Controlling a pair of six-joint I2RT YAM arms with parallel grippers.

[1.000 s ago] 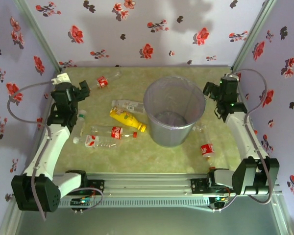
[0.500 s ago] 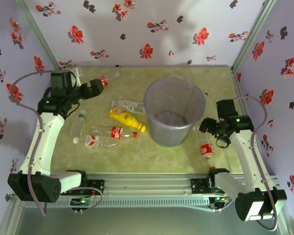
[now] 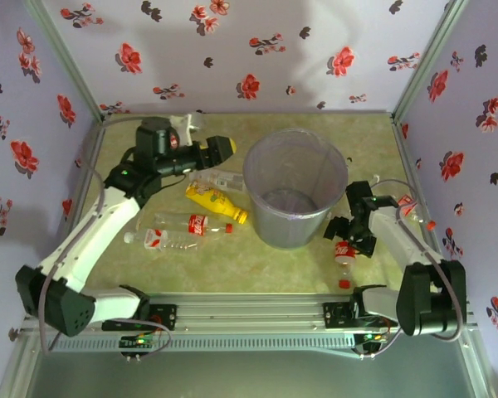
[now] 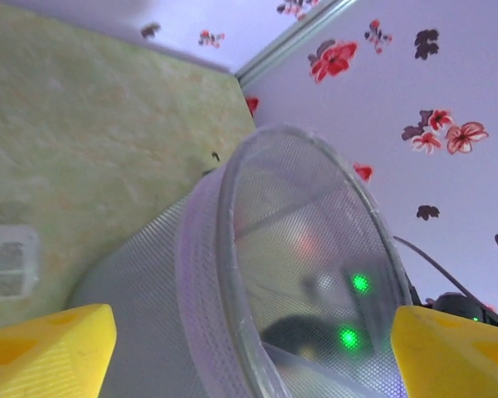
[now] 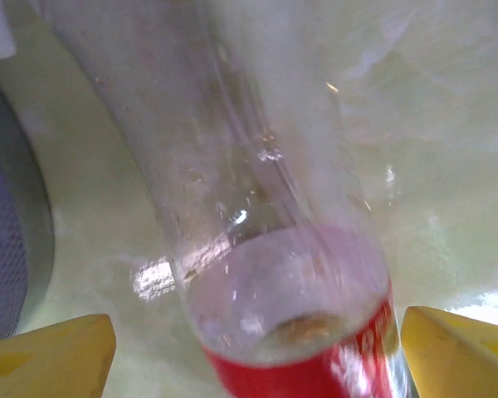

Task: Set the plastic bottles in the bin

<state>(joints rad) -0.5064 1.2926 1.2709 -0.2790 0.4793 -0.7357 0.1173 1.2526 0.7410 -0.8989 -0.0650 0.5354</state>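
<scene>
The bin stands mid-table, its mesh wall and rim close ahead in the left wrist view. My left gripper hovers open just left of the rim with nothing between its yellow fingers. On the floor right of the bin, my right gripper is down over a clear bottle with a red label. Its fingers straddle that bottle with gaps on both sides, open. A yellow bottle, a white-label bottle and two red-label bottles lie left of the bin.
Floral walls close in the table at the back and on both sides. The left arm spans above the bottles on the left. The bin's wall sits close to the left of the right gripper. The rail runs along the near edge.
The left arm swung from the back-left corner rightward to the bin's rim. The right arm came down from beside the bin onto the red-label bottle at the front right.
</scene>
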